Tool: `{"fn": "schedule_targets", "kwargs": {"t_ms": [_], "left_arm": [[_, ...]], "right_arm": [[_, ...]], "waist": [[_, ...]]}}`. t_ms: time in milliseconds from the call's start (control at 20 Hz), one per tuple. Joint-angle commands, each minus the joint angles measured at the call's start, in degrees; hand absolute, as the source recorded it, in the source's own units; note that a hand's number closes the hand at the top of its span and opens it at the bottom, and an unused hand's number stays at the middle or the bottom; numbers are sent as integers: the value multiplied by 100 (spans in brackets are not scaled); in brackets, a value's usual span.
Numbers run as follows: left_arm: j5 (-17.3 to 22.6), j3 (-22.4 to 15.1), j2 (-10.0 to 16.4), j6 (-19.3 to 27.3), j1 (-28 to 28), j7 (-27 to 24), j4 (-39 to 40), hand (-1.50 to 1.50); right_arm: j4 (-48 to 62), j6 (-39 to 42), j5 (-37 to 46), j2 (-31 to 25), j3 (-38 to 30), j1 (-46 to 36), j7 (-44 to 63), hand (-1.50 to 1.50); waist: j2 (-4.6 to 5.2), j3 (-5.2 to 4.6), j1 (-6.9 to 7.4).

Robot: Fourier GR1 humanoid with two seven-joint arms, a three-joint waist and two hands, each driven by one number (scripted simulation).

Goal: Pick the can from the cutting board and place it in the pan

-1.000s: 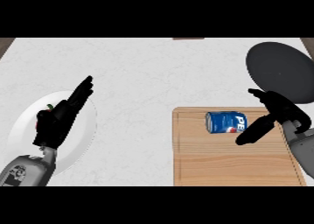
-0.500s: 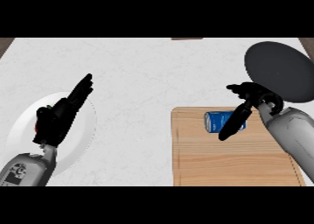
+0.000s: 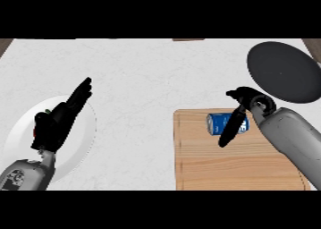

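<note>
Shifting lower than before, the black right hand (image 3: 247, 99) lays straight, unclenched fingers (image 3: 231, 126) across the blue metal can (image 3: 217, 123).

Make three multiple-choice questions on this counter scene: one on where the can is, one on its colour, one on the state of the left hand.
1. Where is the can?
A) in a sink
B) on the cutting board
C) on a stove

2. What colour is the can?
A) red
B) green
C) blue

3. How is the left hand?
A) open, fingers straight
B) curled round a cup
C) out of view

Answers:
1 B: it lies on the wooden board, under the right hand.
2 C: its side shows blue.
3 A: its fingers stretch straight above the white plate.
</note>
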Motion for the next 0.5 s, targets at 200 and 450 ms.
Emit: {"fn": "schedule_targets", "kwargs": {"t_ms": [200,450], "left_arm": [[-128,14,-124,56,-146,221,-42,0],[-165,70,-153,-24,138,-25,-38,0]], "right_arm": [[154,69,-12,200,307,-292,1376,-150],[84,-8,78,147,475,0,1144,-150]], "waist": [[3,5,-40],[2,5,-55]]}}
